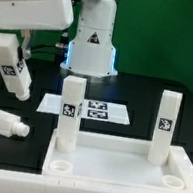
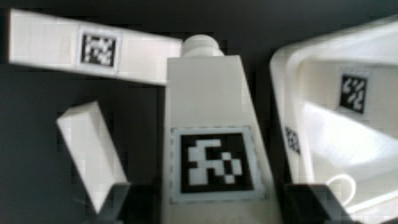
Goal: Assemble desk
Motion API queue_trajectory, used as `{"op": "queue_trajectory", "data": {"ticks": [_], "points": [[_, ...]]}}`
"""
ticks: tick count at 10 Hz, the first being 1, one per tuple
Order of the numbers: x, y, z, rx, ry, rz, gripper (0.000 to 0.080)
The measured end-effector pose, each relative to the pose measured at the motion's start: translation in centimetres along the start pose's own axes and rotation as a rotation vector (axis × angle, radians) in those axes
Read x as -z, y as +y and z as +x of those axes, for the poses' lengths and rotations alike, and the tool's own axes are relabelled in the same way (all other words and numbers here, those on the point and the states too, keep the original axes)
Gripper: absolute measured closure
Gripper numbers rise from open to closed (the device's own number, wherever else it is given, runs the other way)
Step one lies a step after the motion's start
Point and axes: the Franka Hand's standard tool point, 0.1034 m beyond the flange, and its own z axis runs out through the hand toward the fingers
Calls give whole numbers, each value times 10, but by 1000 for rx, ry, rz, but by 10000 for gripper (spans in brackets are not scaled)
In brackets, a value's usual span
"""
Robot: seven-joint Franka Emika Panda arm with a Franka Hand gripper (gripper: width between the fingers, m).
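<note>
Wrist view alone shows pincer [image 2: 205,206] fingers [image 2: 121,205] clamping the leg [image 2: 217,110]

Marker board [image 1: 92,110] lies flat on black table [image 1: 137,95], several tags showing; green backdrop [image 1: 165,35] stands behind

Two white square-section plastic legs stand upright at the far corners of the white square plastic tray-like tabletop [image 1: 117,178]: the exterior view's left post [image 1: 70,109] and its right post [image 1: 165,124], with an open gap between them. Both near sockets lie open from above. A loose white leg [image 1: 1,122] lies on the black bench [image 1: 135,96] beneath the pincer [image 2: 205,205], which is filled by a held leg [image 2: 214,110].
</note>
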Motion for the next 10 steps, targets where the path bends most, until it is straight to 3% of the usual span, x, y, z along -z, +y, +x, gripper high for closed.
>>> {"op": "queue_trajectory", "data": {"ticks": [2,4,5,6,8,10], "points": [[26,-48,46,90,179,-33,514],[40,-88,62,45,274,-27,514],[45,-116,63,-22,360,-16,514],[37,-143,48,-82,433,-4,514],[33,-140,46,-50,510,-34,514],[31,-144,46,-25,497,-38,514]]}}
